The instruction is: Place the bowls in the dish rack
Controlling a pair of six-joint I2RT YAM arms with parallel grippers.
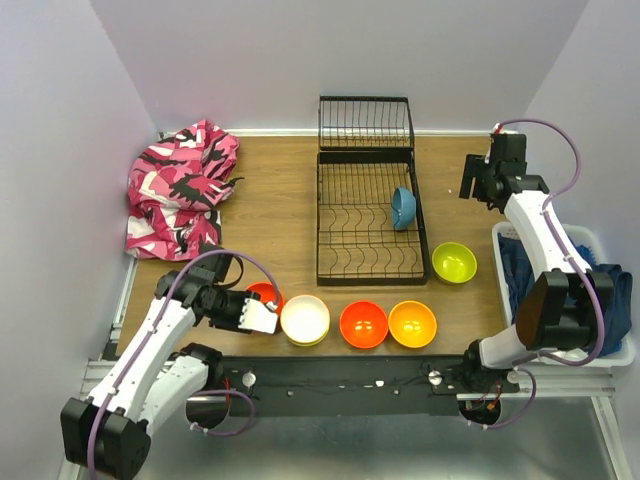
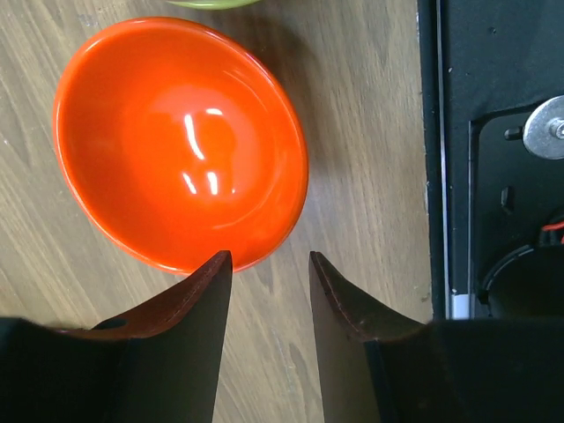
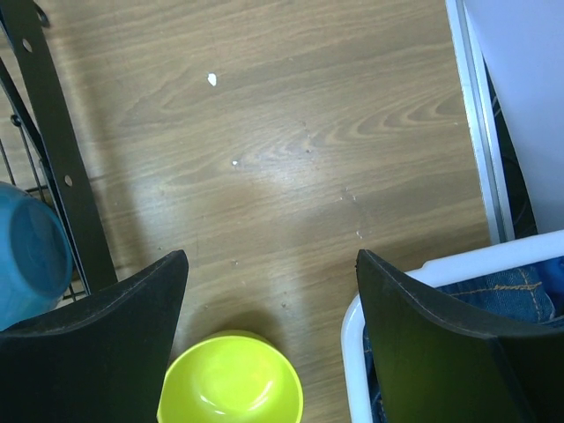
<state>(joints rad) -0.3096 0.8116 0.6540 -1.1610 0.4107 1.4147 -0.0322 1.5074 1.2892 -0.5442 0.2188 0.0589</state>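
1. Top external view: the dish rack (image 1: 368,280) stands on the table (image 1: 270,230), with its wire flap (image 1: 366,123) at the far end. A blue bowl (image 1: 403,207) sits tilted on edge inside the rack, against its right side. A lime green bowl (image 1: 454,262) rests on the table just off the rack's near right corner. Four more bowls lie in a row on the near side of the rack: orange bowl (image 1: 412,323), orange-red bowl (image 1: 363,324), cream-white bowl (image 1: 305,319) and red bowl (image 1: 265,292). The left gripper (image 1: 262,315) partly covers the red bowl, near-left of the rack. The right gripper (image 1: 478,180) is to the right of the rack. A pink camouflage cloth (image 1: 180,190) lies left of the rack and a white basket (image 1: 612,355) right of it
2. Left wrist view: the left gripper (image 2: 269,260) has its fingers (image 2: 198,304) moderately apart. One tip is at the red bowl's (image 2: 176,141) rim and the other is over bare table. No grip is evident
3. Right wrist view: the right gripper (image 3: 271,256) has its fingers (image 3: 106,335) spread wide with nothing between them. The lime green bowl (image 3: 231,381) is beside the rack (image 3: 48,132), which holds the blue bowl (image 3: 31,256)
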